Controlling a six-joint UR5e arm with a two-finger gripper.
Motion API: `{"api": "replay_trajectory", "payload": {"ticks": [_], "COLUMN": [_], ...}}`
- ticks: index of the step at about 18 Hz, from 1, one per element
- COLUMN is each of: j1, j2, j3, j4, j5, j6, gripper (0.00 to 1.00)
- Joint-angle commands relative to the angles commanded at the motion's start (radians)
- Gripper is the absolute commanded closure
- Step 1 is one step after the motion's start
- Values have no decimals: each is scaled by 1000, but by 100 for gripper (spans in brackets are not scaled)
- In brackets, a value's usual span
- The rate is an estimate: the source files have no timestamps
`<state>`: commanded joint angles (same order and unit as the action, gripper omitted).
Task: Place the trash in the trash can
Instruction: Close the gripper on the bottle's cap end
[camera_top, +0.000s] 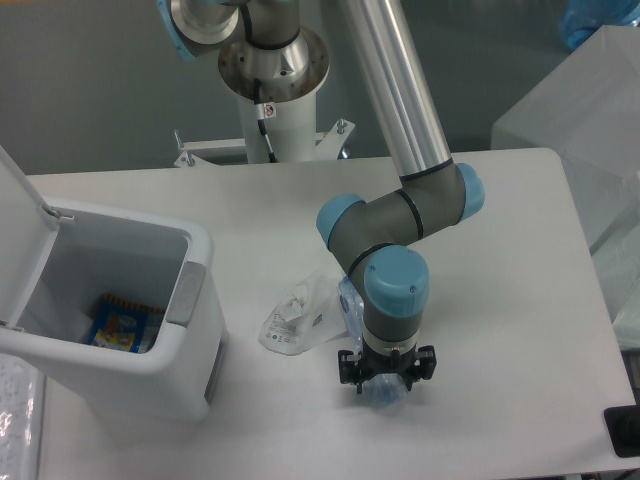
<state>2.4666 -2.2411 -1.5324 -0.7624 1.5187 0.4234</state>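
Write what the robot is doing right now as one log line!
gripper down over crushed bottle | wrapper on table | trash can lid open

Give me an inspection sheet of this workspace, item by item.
Surface: white table, no spills seen.
Job's things: crushed bottle under the hand; white wrapper touching its left side; trash can open, lid up.
Clutter: colourful packet inside the can.
Grippers: hand down around the bottle's near end; closure cannot be told.
Cables: black cable on the arm's pedestal.
Surroundings: translucent covered object at right.
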Motion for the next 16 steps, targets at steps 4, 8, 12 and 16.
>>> {"api": "replay_trajectory", "payload": {"ticks": [4,8,12,16], "j1": [0,0,0,0], "j2": [3,6,6,6], "j3": [6,8,8,11], "j4": [2,2,0,0], "j5": [-2,-3,-3,-3], "j6": [0,0,2,3], "gripper": [30,30,34,35]}}
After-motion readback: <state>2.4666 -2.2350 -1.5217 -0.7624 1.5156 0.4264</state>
